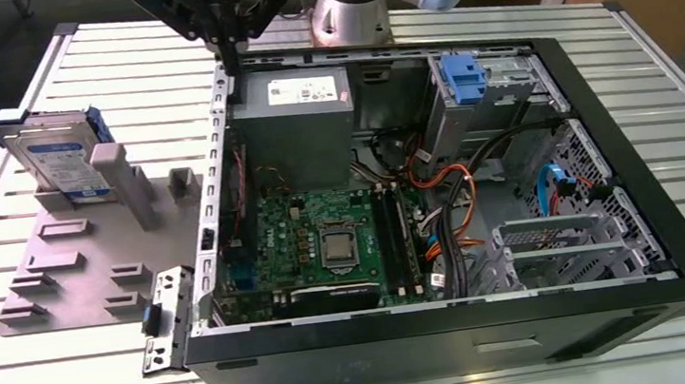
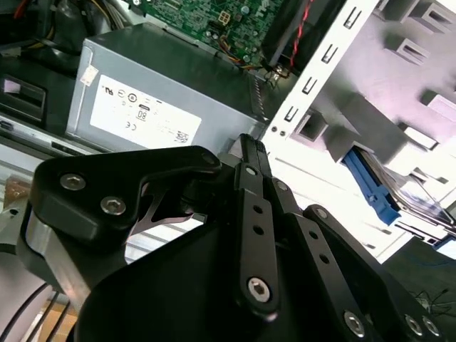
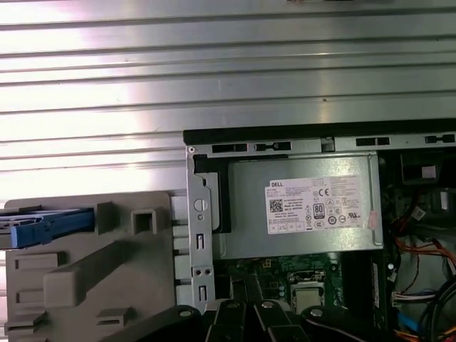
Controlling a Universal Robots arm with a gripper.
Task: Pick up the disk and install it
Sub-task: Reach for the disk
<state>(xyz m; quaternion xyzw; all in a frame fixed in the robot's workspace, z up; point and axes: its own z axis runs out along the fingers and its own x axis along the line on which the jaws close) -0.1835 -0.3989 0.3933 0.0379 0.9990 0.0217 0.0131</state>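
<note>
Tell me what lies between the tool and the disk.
In the exterior view, only bare slatted table lies between the tool and the disk, which stands on edge in the grey fixture.

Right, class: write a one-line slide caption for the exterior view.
Black robot hand hovers over a corner of the open black computer case; silver-grey, blue-framed disk stands in the grey slotted holder.
</note>
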